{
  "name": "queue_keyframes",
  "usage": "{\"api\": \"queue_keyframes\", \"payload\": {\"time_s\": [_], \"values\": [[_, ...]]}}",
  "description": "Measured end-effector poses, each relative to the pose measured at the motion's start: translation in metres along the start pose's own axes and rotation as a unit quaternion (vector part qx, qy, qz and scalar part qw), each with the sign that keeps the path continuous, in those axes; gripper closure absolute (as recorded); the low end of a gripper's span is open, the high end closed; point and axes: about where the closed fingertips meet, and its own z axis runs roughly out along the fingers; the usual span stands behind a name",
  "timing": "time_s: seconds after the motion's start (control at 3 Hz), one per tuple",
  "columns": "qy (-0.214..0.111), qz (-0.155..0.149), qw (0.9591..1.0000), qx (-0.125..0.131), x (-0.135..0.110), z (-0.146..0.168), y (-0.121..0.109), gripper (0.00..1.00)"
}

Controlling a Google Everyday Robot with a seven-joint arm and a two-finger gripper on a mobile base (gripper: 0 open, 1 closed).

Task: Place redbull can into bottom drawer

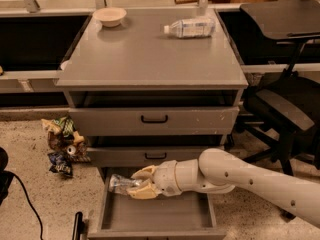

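1. The gripper (135,184) is clenched on the can (118,182), below the counter's (150,59) front edge and nearer its view-left front corner.
2. The can lies level, long axis parallel to that front edge, its free end jutting view-left of the gripper.
3. The can sits over the open bottom drawer's (106,209) left rear part. Judgement: a straight descent and release should suffice.

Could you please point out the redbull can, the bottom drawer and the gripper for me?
redbull can (117,182), camera view, on its exposed left end.
bottom drawer (165,215), camera view, on the bare grey floor inside.
gripper (134,184), camera view, midway between its fingertips, shut on the can over the open drawer.
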Motion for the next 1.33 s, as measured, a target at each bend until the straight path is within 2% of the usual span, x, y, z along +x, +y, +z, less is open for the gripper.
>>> {"api": "queue_keyframes", "payload": {"time_s": [0.33, 0.67, 1.0, 1.33], "values": [[0.008, 0.009, 0.9999, 0.004, 0.013, 0.004, -0.002, 1.00], [0.027, 0.025, 0.9991, 0.022, 0.073, 0.016, -0.014, 1.00], [0.027, 0.052, 0.9978, 0.031, 0.141, 0.024, -0.034, 1.00], [0.010, 0.095, 0.9950, 0.028, 0.206, 0.045, -0.063, 1.00]]}}
